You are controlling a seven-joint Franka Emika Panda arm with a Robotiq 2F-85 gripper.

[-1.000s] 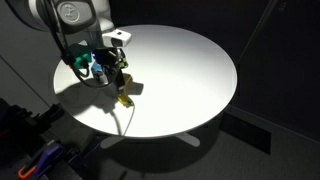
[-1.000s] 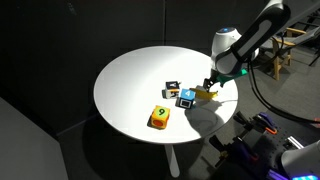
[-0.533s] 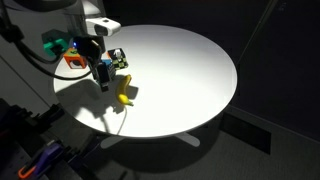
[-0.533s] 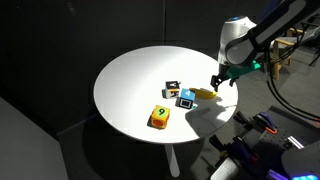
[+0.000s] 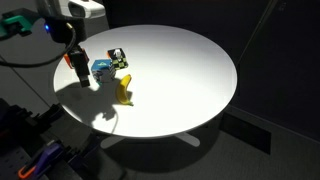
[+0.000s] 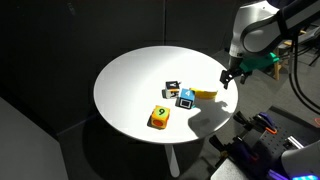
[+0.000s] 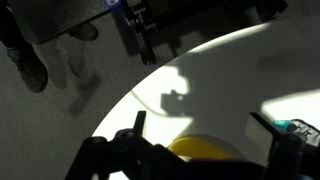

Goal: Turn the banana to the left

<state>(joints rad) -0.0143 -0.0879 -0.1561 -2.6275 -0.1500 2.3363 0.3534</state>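
Banana (image 5: 124, 92), a short, curved, smooth-skinned yellow fruit with darker tips, lies flat on the round white bench (image 5: 190, 70) near its rim. Nothing is holding it. In both exterior views it sits just beside a blue cube (image 5: 102, 68) with a lighter face. In an exterior view the banana (image 6: 206, 93) shows as a slim yellow crescent between that blue cube (image 6: 185, 99) and the edge of the bench (image 6: 120, 70).

The tool (image 5: 76, 72) is dark and angular. It hangs off the surface over the rim of the bench, apart from the banana and empty. In an exterior view the tool (image 6: 229, 78) points downward just past the bench's edge. In the wrist view its two black fingers (image 7: 125, 150) stand well spread at the bottom of the picture. The banana (image 7: 205, 150) shows as a rounded yellow patch in the gap below them, and a hard-edged shadow (image 7: 175, 100) falls across the matte white top.

A small dark cube (image 6: 173, 88) with pale markings sits close to the blue one. A yellow cube (image 6: 159, 118) with a dark figure on its top stands farther along the bench, well apart from the banana.
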